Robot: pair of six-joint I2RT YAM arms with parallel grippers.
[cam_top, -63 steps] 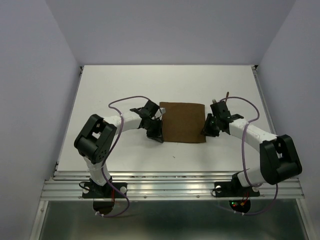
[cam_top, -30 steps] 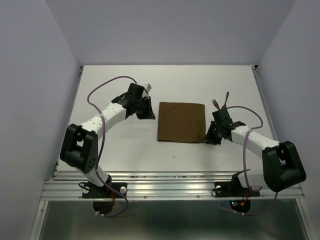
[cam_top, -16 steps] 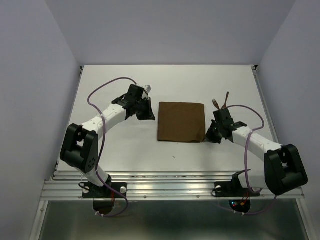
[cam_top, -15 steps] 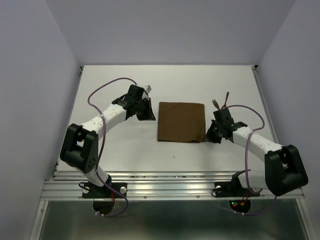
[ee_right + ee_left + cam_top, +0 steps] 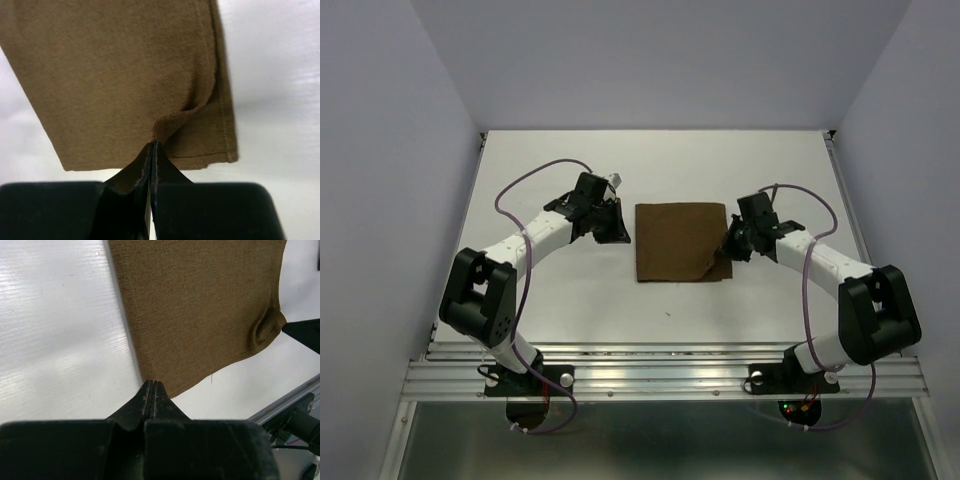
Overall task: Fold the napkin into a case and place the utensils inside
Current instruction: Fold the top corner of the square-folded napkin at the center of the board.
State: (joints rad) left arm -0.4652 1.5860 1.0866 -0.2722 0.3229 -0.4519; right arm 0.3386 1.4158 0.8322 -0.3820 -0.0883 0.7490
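The dark brown napkin (image 5: 675, 243) lies folded as a rectangle mid-table. It also shows in the left wrist view (image 5: 200, 305) and the right wrist view (image 5: 115, 75). My right gripper (image 5: 727, 246) is shut on the napkin's top layer near its near right corner (image 5: 153, 143). That corner is puckered and raised off the layer beneath. My left gripper (image 5: 618, 230) is shut just left of the napkin's left edge, its tips (image 5: 152, 383) by the cloth's corner, with nothing visibly held. The fork and spoon are mostly hidden; my right arm covers the spot behind the napkin's far right corner.
The white table (image 5: 550, 160) is bounded by grey walls at the back and sides. An aluminium rail (image 5: 660, 375) runs along the near edge. Purple cables loop over both arms. A dark part of the right gripper (image 5: 305, 332) shows in the left wrist view.
My right gripper has moved up and left onto the napkin's near right corner, closed on it and raised it. My left gripper left the napkin's left edge earlier and has since stayed put.
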